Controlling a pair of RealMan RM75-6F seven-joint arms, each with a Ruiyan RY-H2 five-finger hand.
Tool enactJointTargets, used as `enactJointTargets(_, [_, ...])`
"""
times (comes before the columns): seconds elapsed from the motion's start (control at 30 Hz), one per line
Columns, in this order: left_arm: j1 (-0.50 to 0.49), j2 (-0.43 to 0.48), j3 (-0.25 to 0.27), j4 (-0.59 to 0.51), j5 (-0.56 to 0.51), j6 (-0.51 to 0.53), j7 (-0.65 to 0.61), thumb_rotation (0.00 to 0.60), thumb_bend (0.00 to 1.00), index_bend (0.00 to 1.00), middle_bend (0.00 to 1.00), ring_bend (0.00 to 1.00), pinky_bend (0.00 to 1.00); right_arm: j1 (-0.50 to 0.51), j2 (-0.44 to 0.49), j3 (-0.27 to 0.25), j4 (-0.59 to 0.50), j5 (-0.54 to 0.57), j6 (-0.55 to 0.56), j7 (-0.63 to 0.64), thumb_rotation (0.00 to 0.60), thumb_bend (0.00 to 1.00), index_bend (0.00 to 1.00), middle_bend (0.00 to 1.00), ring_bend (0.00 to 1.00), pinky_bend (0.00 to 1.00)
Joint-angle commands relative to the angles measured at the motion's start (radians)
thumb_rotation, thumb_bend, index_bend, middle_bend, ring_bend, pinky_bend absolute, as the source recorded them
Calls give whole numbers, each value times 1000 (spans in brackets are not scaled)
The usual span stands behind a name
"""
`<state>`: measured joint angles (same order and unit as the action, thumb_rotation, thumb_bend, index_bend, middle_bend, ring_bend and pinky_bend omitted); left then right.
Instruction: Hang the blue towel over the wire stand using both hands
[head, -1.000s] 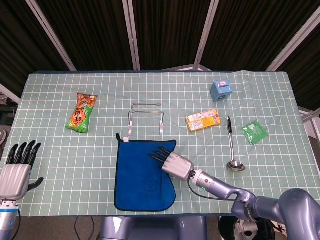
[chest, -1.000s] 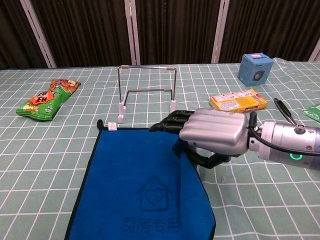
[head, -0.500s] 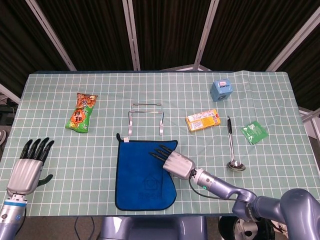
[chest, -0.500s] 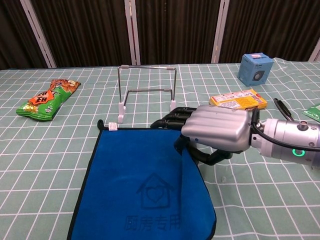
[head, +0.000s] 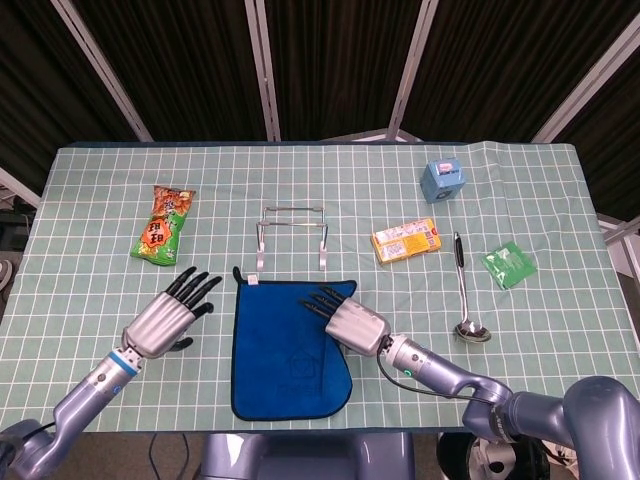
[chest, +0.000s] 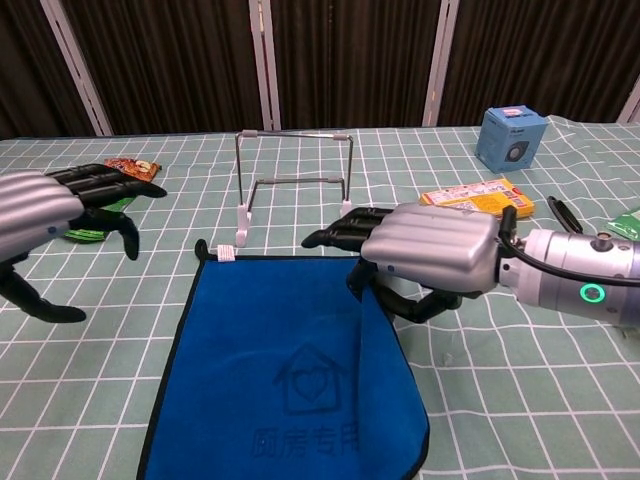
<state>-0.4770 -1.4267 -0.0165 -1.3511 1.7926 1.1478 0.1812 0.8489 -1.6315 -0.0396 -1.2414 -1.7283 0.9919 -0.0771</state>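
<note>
The left hand has come in from the worktop's near left edge within the last second and now hovers just left of the towel, its fingers spread and holding nothing. That puts both hands at the cloth, which the two-handed lift needs; the left probably goes next for the far left corner, which lies just ahead and to the right of its fingertips.

The right hand has barely moved. It sits over the towel's far right corner, palm down, fingers reaching toward the stand, with the thumb tucked under the lifted edge, so it seems to pinch the cloth; the right side is rucked up beneath it.

The towel otherwise lies flat on the worktop, and the stand rises just beyond both sets of fingertips, bare.
</note>
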Motion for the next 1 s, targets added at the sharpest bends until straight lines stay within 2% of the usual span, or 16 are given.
enactJointTargets(0.03, [-54, -66, 8, 66, 31, -39, -31, 600, 164, 398, 0, 0, 0, -2, 0, 3, 0, 7, -2, 7, 600, 629, 641, 19, 0, 0])
enactJointTargets(0.27, [-113, -166, 40, 176, 40, -83, -78, 600, 185, 414, 0, 0, 0, 0, 8, 8, -5, 14, -5, 4, 600, 630, 641, 20, 0, 0])
enactJointTargets(0.47, [-131, -218, 56, 236, 40, -79, -96, 600, 188, 416, 0, 0, 0, -2, 10, 10, -8, 18, -4, -2, 600, 629, 642, 21, 0, 0])
enactJointTargets(0.7, [-150, -258, 67, 274, 35, -65, -118, 600, 210, 416, 0, 0, 0, -3, 9, 9, -10, 17, -2, -3, 600, 630, 643, 22, 0, 21])
enactJointTargets(1.0, [-171, -268, 77, 269, 27, -69, -105, 600, 220, 417, 0, 0, 0, -5, 8, 2, -11, 8, 6, 0, 600, 630, 643, 24, 0, 59])
